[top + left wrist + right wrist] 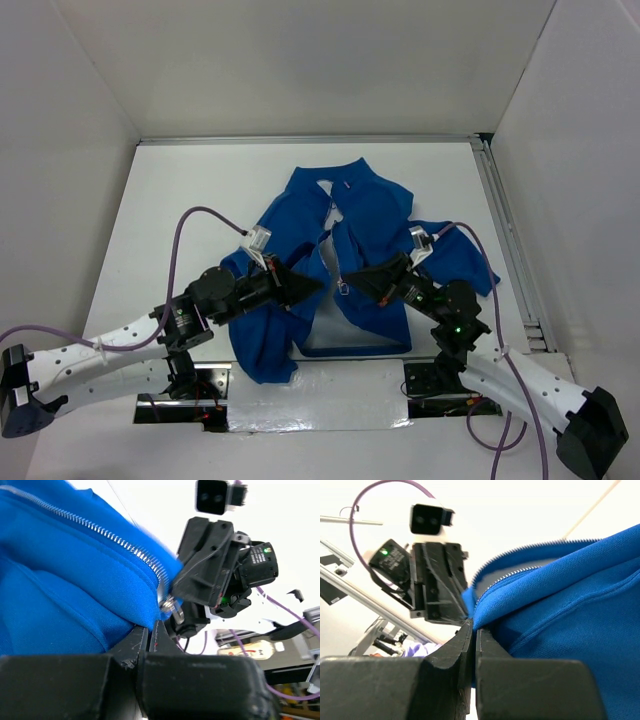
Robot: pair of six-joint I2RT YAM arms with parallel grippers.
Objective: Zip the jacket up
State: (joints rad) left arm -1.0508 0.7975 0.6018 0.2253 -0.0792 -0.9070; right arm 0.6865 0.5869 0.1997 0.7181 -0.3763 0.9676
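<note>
Mid-table: royal-blue fabric jacket (pixel 375 215) lies rumpled on the white table (pixel 180 200), collar to the far side, front parted. Left gripper (pixel 314 287) is clamped on one front edge beside the pale metal zipper (pixel 107 532). Right gripper (pixel 350 281) pinches the facing edge. Tips sit near each other.

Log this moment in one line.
left claw: shut on jacket | right claw: shut on jacket | zipper: open

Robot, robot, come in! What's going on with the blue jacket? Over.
Left fingers shut on jacket edge by the zipper. Right fingers shut on the facing edge. Front not zipped. Nothing in the way.
</note>
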